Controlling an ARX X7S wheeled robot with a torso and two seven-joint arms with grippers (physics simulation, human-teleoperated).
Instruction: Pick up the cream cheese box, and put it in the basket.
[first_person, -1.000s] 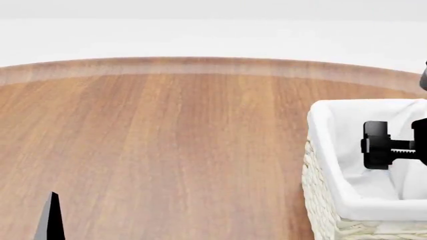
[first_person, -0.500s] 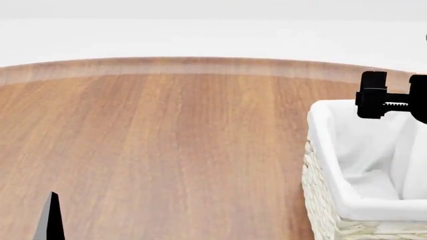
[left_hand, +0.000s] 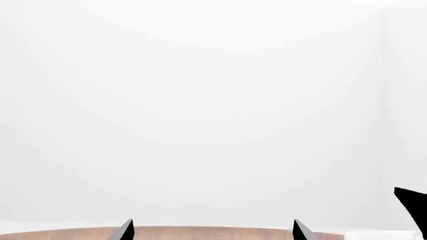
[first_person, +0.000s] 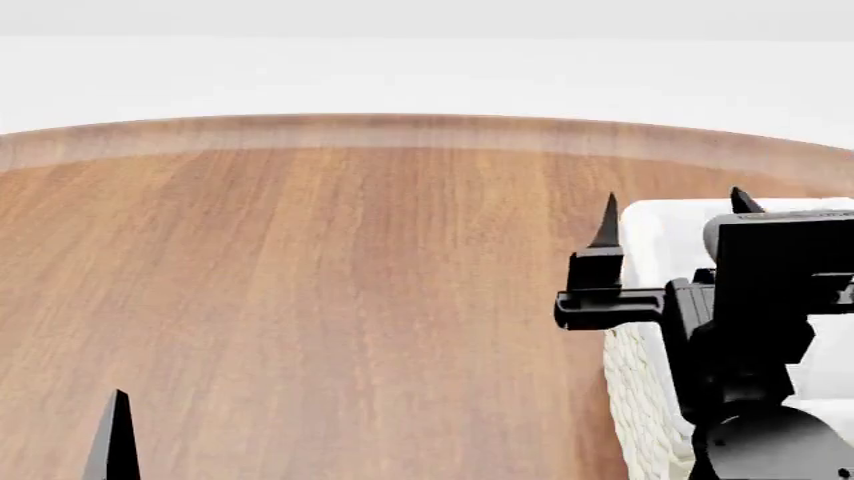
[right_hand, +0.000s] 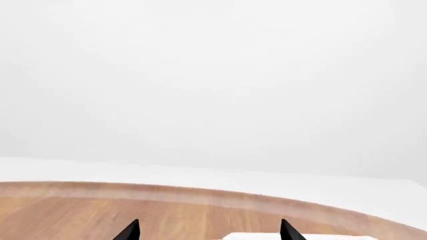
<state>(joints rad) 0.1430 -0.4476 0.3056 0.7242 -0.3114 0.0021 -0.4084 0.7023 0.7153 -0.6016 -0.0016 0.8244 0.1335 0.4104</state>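
Observation:
The cream cheese box does not show in any view. The basket (first_person: 661, 245), woven wicker with a white cloth liner, stands at the table's right and is mostly hidden behind my right arm. My right gripper (first_person: 674, 210) is open and empty, above the basket's left rim, with its fingers pointing away from me. In the right wrist view the right gripper (right_hand: 209, 231) frames a strip of the white liner (right_hand: 293, 236). My left gripper (left_hand: 212, 231) is open and empty; only one of its fingertips (first_person: 114, 440) shows in the head view, at the near left.
The round wooden table (first_person: 334, 300) has its far edge ahead, with a white floor and wall beyond. No cans show. A black part of my right arm (left_hand: 412, 205) shows at the edge of the left wrist view.
My right gripper has risen out of the basket and swung back toward me and to the left, now pointing forward over the basket's left rim. The left arm has barely moved.

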